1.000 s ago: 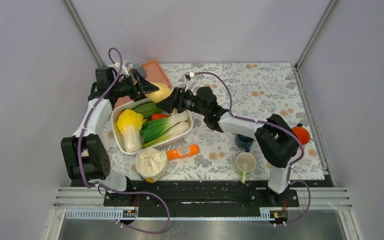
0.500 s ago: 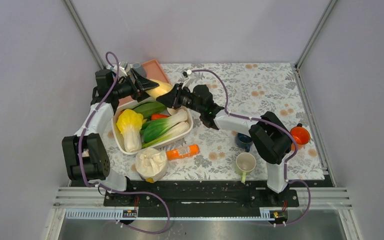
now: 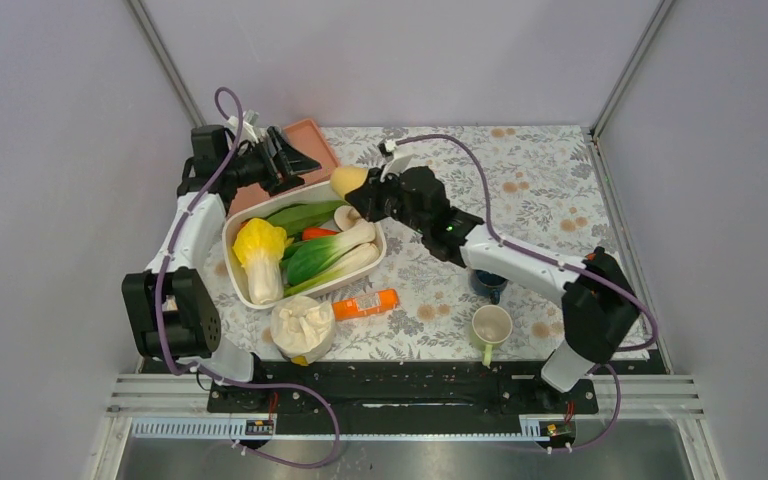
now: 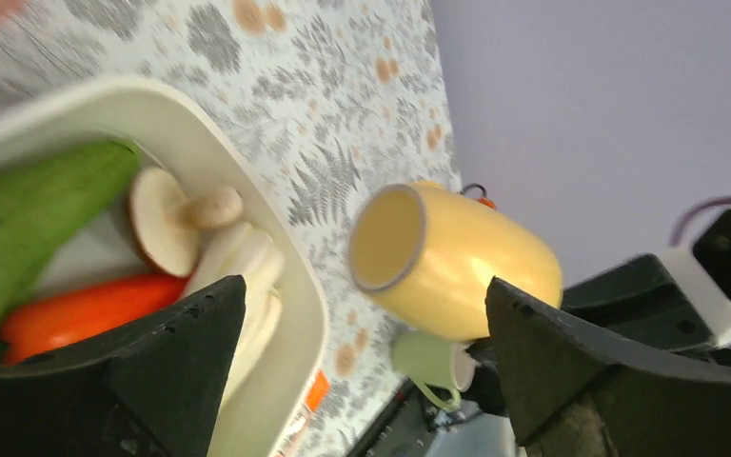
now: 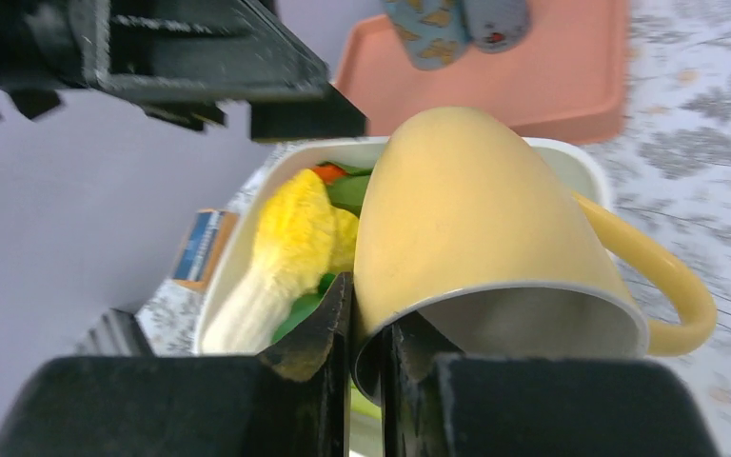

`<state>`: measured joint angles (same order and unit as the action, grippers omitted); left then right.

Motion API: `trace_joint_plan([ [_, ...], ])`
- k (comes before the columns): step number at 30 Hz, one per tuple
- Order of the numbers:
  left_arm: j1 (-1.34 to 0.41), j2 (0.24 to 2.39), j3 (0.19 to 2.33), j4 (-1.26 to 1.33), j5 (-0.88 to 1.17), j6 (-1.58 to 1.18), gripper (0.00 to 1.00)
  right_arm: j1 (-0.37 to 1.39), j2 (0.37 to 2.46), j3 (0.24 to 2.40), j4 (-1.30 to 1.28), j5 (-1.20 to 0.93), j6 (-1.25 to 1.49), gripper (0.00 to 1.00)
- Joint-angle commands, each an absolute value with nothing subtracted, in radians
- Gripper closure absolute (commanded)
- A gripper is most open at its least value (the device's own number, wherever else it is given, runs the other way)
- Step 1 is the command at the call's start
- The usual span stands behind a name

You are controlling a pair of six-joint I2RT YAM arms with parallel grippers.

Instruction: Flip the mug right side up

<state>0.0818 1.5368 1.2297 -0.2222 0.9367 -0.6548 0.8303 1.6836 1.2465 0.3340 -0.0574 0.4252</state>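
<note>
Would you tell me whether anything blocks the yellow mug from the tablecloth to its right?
Nothing visible does. The right gripper pinches the mug by its rim beside the vegetable tub; the patterned cloth beyond is bare.

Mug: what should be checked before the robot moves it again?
1. Grip: the right hand pinches the mug by its rim: ok.
2. Grip strength: cannot tell.
3. The left hand is open and apart from the mug: ok.
4. Mug upright: not ok, it is tipped, not mouth-up.
5. Bare table to set it on: ok, right of the tub.
</note>
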Motion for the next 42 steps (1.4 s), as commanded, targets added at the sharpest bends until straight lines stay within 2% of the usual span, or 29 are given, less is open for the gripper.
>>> trace_joint_plan([
  [1,0.101,1.512,1.336,-0.337,0.815,-0.416,0.01,0.827,1.499,1.286,0.125,0.11,0.225,1.0],
  [3,0.101,1.494,1.353,-0.376,0.764,-0.327,0.01,0.826,1.45,1.315,-0.034,0.165,0.179,1.0],
  [8,0.1,1.445,1.351,-0.49,0.563,-0.05,0.01,0.801,1.368,1.491,-0.654,0.413,0.151,1.0],
  [12,0.1,1.412,1.304,-0.493,0.499,0.047,0.01,0.74,1.287,1.516,-1.02,0.423,0.254,1.0],
  [15,0.1,1.418,1.296,-0.496,0.528,0.051,0.01,0.666,1.22,1.457,-1.166,0.36,0.31,1.0],
  [20,0.1,1.426,1.305,-0.52,0.566,0.051,0.01,0.575,1.159,1.339,-1.288,0.275,0.39,1.0],
  [27,0.1,1.406,1.281,-0.518,0.554,0.075,0.01,0.411,1.06,1.13,-1.298,0.186,0.46,1.0],
  [36,0.1,1.431,1.293,-0.541,0.564,0.088,0.01,0.267,1.089,0.889,-1.121,0.025,0.464,1.0],
  [42,0.1,1.442,1.3,-0.545,0.572,0.08,0.01,0.179,1.144,0.794,-1.024,0.036,0.447,1.0],
])
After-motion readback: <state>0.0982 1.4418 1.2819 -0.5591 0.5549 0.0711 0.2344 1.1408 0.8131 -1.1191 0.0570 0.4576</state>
